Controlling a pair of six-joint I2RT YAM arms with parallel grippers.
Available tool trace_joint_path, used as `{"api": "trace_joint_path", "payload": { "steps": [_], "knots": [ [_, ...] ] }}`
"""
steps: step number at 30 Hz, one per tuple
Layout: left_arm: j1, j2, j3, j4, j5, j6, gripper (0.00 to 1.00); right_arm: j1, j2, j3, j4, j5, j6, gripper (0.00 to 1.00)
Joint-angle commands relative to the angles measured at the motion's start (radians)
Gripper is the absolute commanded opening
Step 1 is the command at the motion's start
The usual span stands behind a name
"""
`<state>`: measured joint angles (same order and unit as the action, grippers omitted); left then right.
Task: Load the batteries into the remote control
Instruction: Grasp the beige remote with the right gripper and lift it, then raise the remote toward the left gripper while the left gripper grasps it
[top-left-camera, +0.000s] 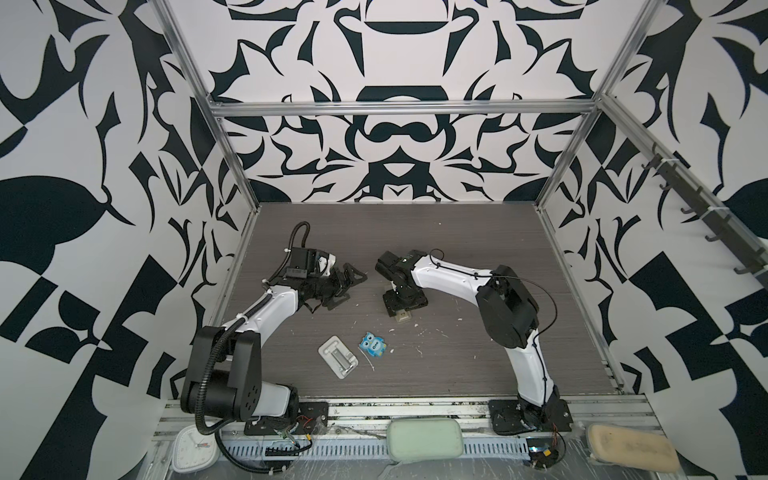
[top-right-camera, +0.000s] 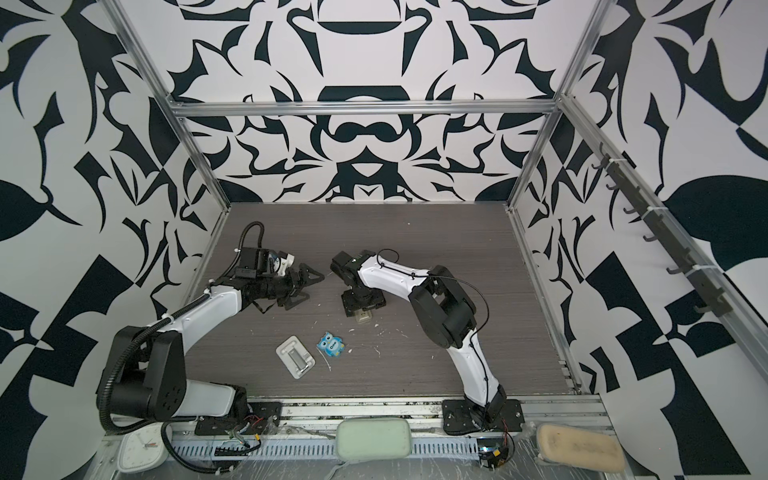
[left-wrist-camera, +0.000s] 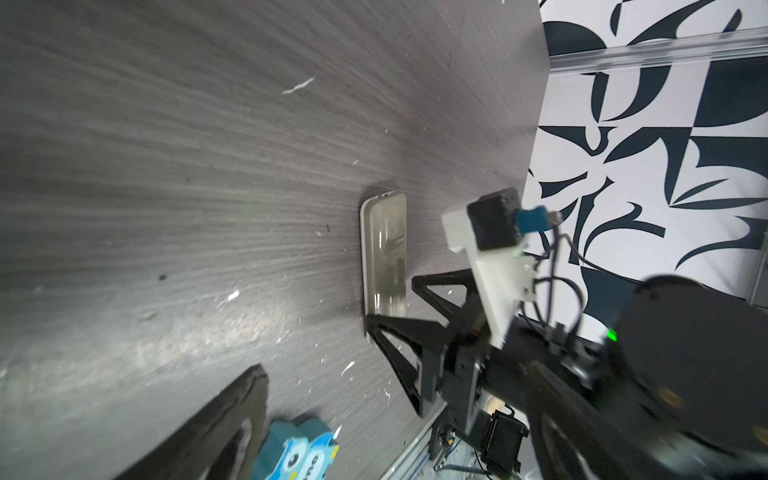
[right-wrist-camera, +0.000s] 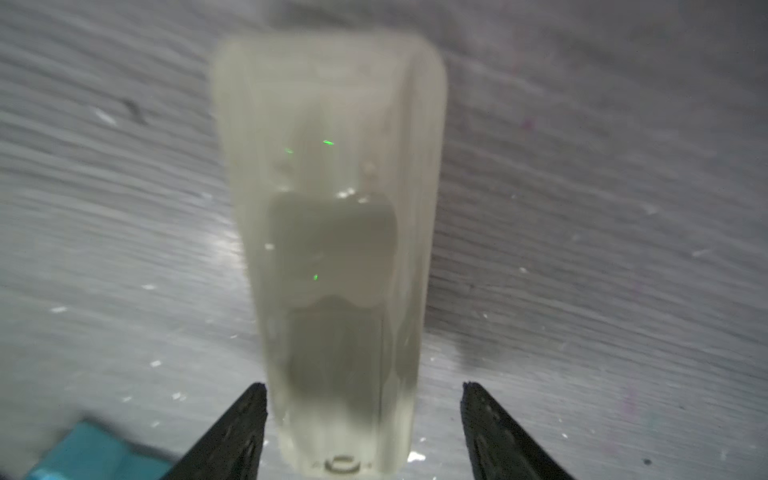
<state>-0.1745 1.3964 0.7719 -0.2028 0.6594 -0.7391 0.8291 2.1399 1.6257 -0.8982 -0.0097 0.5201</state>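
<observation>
The remote control (right-wrist-camera: 332, 249) lies flat on the dark table with its plain beige-grey back up. It also shows in both top views (top-left-camera: 402, 318) (top-right-camera: 362, 318) and in the left wrist view (left-wrist-camera: 384, 253). My right gripper (right-wrist-camera: 363, 390) points straight down over its near end, open. One finger is close against the remote's edge and the other stands clear of it. My left gripper (top-left-camera: 353, 286) hovers to the left of the remote, open and empty. No batteries show in any view.
A white tray with a metal piece (top-left-camera: 338, 356) and a blue owl-shaped item (top-left-camera: 374, 344) lie nearer the front. White flecks dot the table. A clock (top-left-camera: 193, 451), a green pad (top-left-camera: 424, 440) and a beige pad (top-left-camera: 631, 451) sit along the front rail.
</observation>
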Motion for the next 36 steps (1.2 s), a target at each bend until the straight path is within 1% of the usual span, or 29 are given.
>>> {"api": "trace_joint_path", "payload": {
  "steps": [1, 3, 7, 10, 13, 17, 20, 22, 23, 26, 30, 32, 34, 36],
  "knots": [
    [0.011, -0.038, -0.019, -0.046, 0.014, 0.023, 0.99, 0.004, -0.026, -0.029, 0.018, -0.009, -0.006, 0.76],
    [0.012, -0.043, -0.024, -0.044, 0.011, 0.014, 0.99, 0.004, -0.031, -0.053, 0.028, -0.011, -0.006, 0.75],
    [0.012, -0.049, -0.029, -0.034, 0.009, -0.002, 0.99, 0.005, -0.035, -0.1, 0.054, -0.017, 0.0, 0.67],
    [0.012, -0.058, -0.031, -0.032, 0.006, -0.008, 0.99, 0.005, -0.043, -0.122, 0.066, -0.019, -0.002, 0.52],
    [0.012, -0.067, -0.034, -0.035, 0.009, -0.009, 0.99, 0.005, -0.055, -0.144, 0.09, -0.021, -0.007, 0.44],
    [0.016, -0.088, -0.03, -0.051, 0.014, 0.007, 0.99, 0.007, -0.095, -0.183, 0.153, -0.019, -0.024, 0.36],
    [0.028, -0.11, -0.028, -0.043, 0.059, 0.012, 0.99, 0.006, -0.152, -0.227, 0.238, -0.047, -0.049, 0.27],
    [0.043, -0.139, -0.028, -0.016, 0.125, 0.009, 0.99, 0.006, -0.209, -0.251, 0.305, -0.072, -0.06, 0.22],
    [0.052, -0.161, -0.026, 0.006, 0.168, 0.004, 0.99, 0.006, -0.242, -0.259, 0.346, -0.098, -0.069, 0.2],
    [0.086, -0.207, -0.004, 0.054, 0.292, -0.013, 0.99, 0.004, -0.33, -0.273, 0.482, -0.223, -0.077, 0.18],
    [0.128, -0.232, 0.059, 0.101, 0.443, -0.054, 1.0, -0.005, -0.41, -0.28, 0.655, -0.392, -0.026, 0.15],
    [0.129, -0.218, 0.092, 0.121, 0.477, -0.077, 1.0, -0.008, -0.446, -0.292, 0.744, -0.446, 0.009, 0.13],
    [0.145, -0.218, 0.109, 0.206, 0.505, -0.139, 1.0, -0.018, -0.489, -0.311, 0.827, -0.49, 0.042, 0.12],
    [0.165, -0.211, 0.117, 0.315, 0.511, -0.226, 1.0, -0.041, -0.528, -0.343, 0.899, -0.538, 0.076, 0.12]
  ]
}}
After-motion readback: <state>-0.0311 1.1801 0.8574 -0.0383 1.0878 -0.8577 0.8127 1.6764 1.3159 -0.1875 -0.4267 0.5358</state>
